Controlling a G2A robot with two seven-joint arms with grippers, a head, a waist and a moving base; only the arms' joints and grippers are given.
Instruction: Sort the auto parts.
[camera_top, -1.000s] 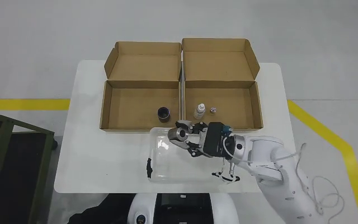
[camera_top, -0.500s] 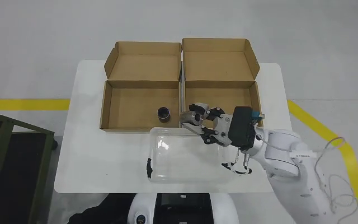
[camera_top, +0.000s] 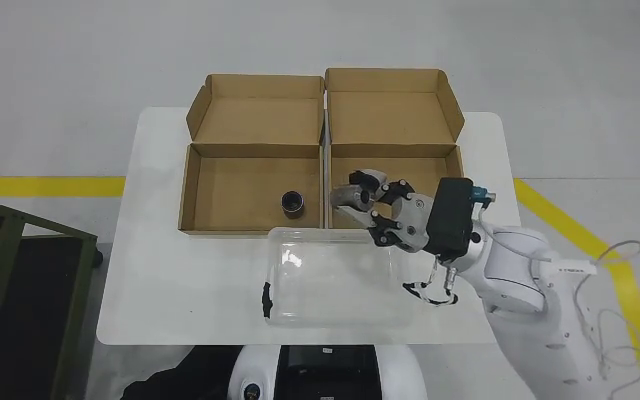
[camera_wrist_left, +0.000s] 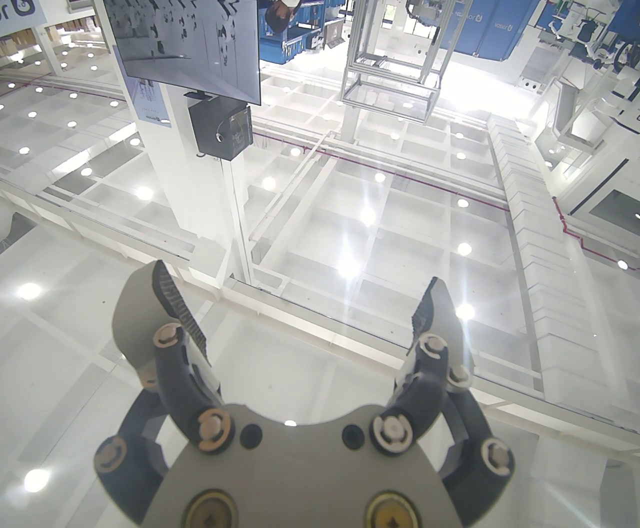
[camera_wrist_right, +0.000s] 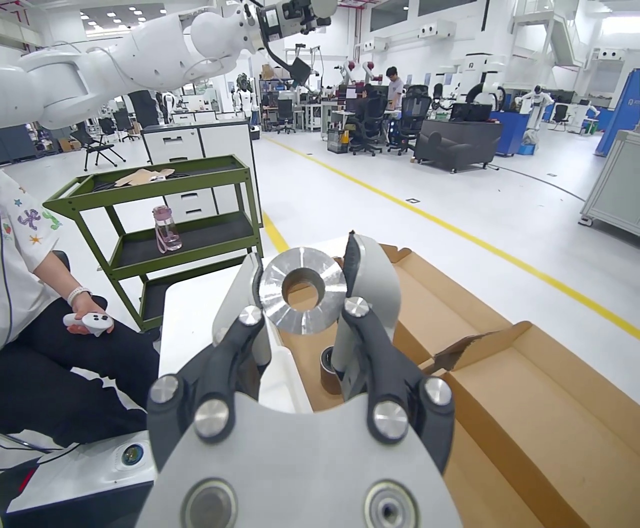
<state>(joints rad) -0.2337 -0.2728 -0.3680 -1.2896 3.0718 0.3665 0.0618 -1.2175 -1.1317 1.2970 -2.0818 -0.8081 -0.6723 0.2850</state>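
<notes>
- Clear tray (camera_top: 300, 290): at the table's (camera_top: 160, 250) near edge, its walls faint against the white top.
- Right gripper (camera_wrist_right: 304, 270): fingers clamped on a metal ring (camera_wrist_right: 272, 295), held over the near left corner of the right box (camera_top: 425, 180). The box floor beneath it was hidden.
- Left box (camera_top: 235, 190): one dark cylindrical part (camera_top: 293, 204) near its front wall, partly cut off by a finger in the right wrist view.
- Left gripper (camera_wrist_left: 300, 310): fingers wide apart, holding nothing, aimed at the ceiling.
</notes>
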